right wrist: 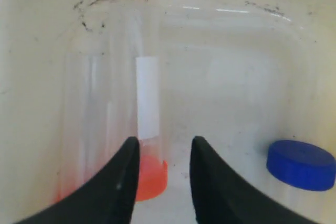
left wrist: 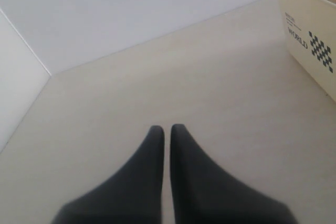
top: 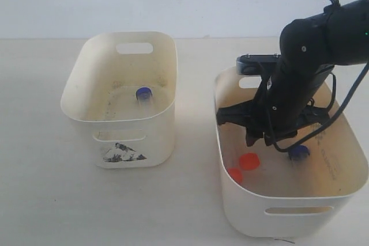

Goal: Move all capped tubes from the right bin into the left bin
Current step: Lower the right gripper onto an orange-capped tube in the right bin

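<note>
The right bin (top: 340,200) holds two orange-capped tubes (top: 249,161) (top: 235,175) and a blue-capped tube (top: 298,152). My right gripper (right wrist: 165,142) is down inside this bin, open, its jaws a small gap apart. A clear tube with an orange cap (right wrist: 151,174) lies on the floor just beyond one fingertip, partly hidden by it. A blue cap (right wrist: 300,163) stands off to the other side. The left bin (top: 86,113), with its black sticker, holds one blue-capped tube (top: 143,93). My left gripper (left wrist: 166,128) is shut and empty over bare table.
The right arm (top: 305,79) and its cables hang over the right bin's back half and hide part of its floor. A corner of a cream bin with black print (left wrist: 310,40) shows in the left wrist view. Pale tabletop (top: 196,159) lies between the bins.
</note>
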Motion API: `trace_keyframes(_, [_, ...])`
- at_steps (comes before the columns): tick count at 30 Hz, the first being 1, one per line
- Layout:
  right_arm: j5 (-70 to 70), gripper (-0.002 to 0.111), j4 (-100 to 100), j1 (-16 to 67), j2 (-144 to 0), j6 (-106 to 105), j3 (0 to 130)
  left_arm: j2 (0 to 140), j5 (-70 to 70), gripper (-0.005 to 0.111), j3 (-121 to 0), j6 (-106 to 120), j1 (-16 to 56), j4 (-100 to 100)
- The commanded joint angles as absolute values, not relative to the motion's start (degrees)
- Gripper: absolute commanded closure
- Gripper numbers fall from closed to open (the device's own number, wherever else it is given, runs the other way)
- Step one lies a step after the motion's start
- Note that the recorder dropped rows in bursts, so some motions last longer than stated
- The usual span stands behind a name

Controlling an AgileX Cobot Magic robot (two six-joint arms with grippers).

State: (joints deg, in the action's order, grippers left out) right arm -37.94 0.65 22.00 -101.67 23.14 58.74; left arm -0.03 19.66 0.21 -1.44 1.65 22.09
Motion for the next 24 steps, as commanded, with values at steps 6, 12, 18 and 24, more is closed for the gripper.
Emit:
trace_keyframes(6, [-34.03, 0.066, 0.76, 21.85, -101.90, 22.89, 58.69, 0.00, 19.53, 0.102, 0.00, -1.98, 1.89, 21.93])
trace_keyframes(12, [-31.85, 0.066, 0.76, 21.85, -102.13, 21.95, 58.69, 0.00, 19.53, 0.102, 0.00, -1.98, 1.89, 21.93])
trace_keyframes(18, [-32.33, 0.041, 0.76, 21.85, -105.36, 21.73, 58.69, 0.00, 19.53, 0.102, 0.00, -1.98, 1.89, 21.93])
trace_keyframes(24, [-31.66, 0.035, 1.01, 21.85, -107.74, 22.02, 58.69, 0.00, 19.53, 0.102, 0.00, -1.98, 1.89, 21.93])
